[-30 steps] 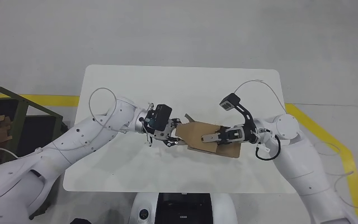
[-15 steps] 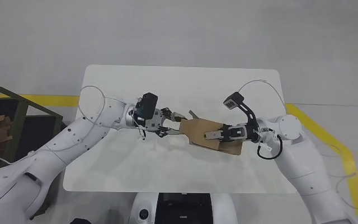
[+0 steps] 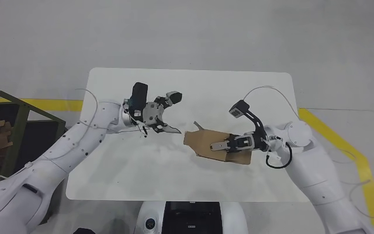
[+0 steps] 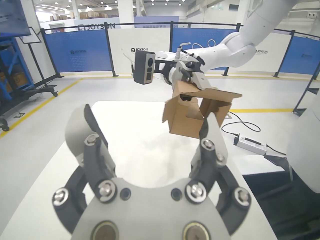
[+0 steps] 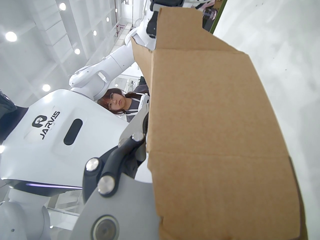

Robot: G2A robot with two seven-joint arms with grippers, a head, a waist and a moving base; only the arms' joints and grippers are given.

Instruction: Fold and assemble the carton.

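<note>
A brown cardboard carton (image 3: 204, 142), partly unfolded with an open end and loose flaps, hangs just above the white table (image 3: 187, 82). My right gripper (image 3: 224, 144) is shut on its upper wall. In the left wrist view the carton (image 4: 186, 122) faces me with its open end, and the right gripper (image 4: 191, 82) holds it from above. In the right wrist view the carton (image 5: 215, 126) covers one finger, while the other finger (image 5: 136, 127) lies along its edge. My left gripper (image 3: 170, 113) is open and apart from the carton, to its left; its fingers (image 4: 93, 126) hold nothing.
A dark green bin (image 3: 20, 126) stands beyond the table's left edge. Yellow floor tape (image 3: 327, 131) runs past the right side. A power adapter with cable (image 4: 250, 145) lies on the floor. The table's far half is bare.
My left gripper has let go of the carton's left end, pulled back to the left and away, and opened wide. The right gripper still holds the carton, nearly in place.
</note>
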